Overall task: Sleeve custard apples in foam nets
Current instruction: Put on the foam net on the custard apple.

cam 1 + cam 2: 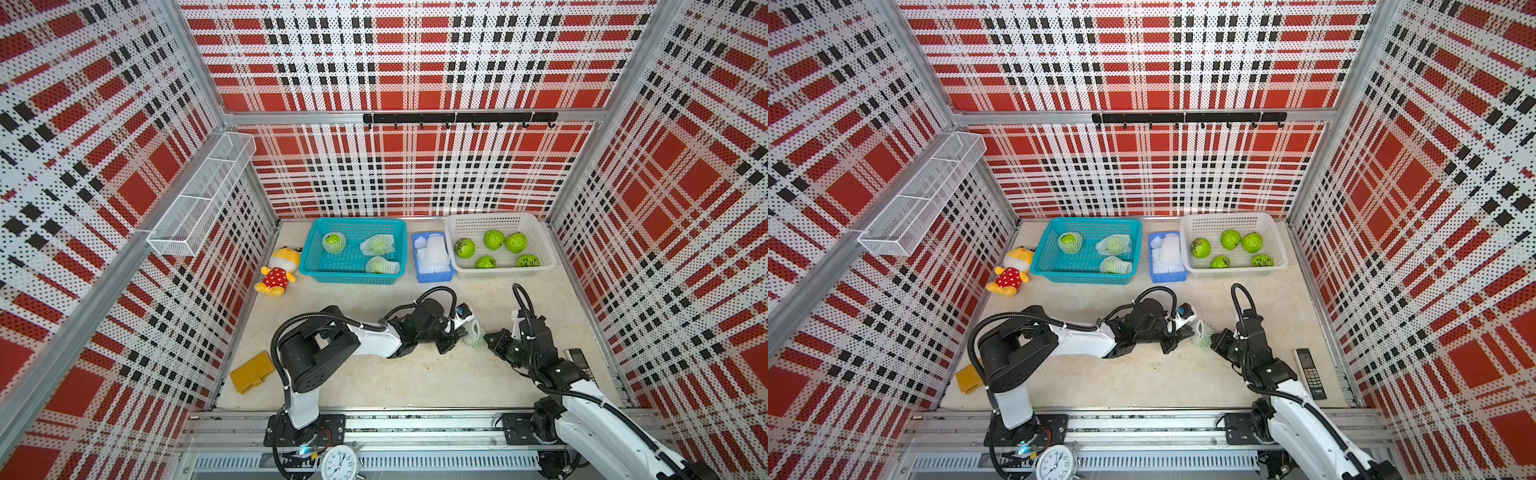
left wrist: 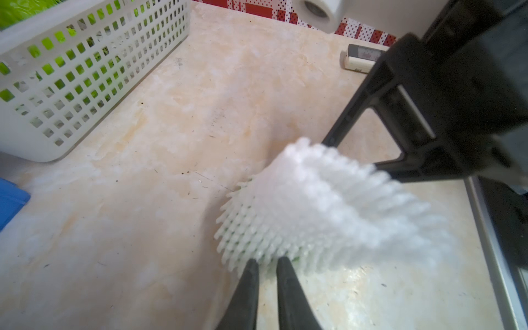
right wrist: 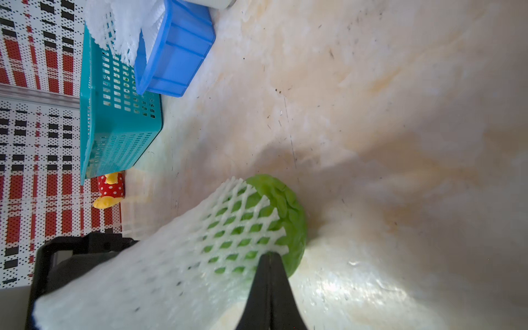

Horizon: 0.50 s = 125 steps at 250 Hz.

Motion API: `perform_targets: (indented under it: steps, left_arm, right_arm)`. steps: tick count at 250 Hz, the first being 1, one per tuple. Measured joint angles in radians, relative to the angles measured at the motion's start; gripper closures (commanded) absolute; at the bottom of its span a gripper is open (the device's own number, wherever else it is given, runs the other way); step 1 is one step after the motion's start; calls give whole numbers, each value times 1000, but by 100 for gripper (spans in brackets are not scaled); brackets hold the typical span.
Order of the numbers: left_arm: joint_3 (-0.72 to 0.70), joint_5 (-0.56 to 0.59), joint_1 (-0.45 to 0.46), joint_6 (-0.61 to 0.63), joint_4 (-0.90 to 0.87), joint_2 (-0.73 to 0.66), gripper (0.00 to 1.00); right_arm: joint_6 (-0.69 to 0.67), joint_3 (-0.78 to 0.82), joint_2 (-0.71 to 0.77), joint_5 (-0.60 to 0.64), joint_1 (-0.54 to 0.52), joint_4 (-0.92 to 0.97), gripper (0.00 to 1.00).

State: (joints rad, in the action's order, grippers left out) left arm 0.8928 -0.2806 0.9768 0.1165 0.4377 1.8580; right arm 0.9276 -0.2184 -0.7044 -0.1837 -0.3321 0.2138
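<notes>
A custard apple [image 3: 288, 217], bright green and bumpy, lies on the table partly inside a white foam net [image 3: 228, 228], midway between my two arms. In both top views the netted fruit [image 1: 474, 334] [image 1: 1202, 334] sits between the grippers. My left gripper [image 2: 267, 260] pinches one edge of the net [image 2: 314, 205], its fingers nearly together. The right gripper [image 3: 270, 255] is shut on the net's rim, right at the fruit. Several bare custard apples [image 1: 494, 240] lie in the white basket [image 1: 498, 272]. Spare foam nets [image 1: 432, 249] fill a blue tray [image 1: 432, 277].
A teal basket [image 1: 351, 279] at the back holds three sleeved fruits. A plush toy [image 1: 278, 270] and a yellow block [image 1: 251, 371] lie at the left. A remote [image 1: 1309, 373] lies by the right wall. A clock [image 1: 338, 463] stands at the front rail.
</notes>
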Motion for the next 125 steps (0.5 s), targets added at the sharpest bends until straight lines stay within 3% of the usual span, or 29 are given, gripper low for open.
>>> perform_targets:
  steps: [125]
  left_arm:
    - [25, 0, 0, -4, -10, 16, 82]
  right_arm:
    - [-37, 4, -45, 47, 48, 9, 100]
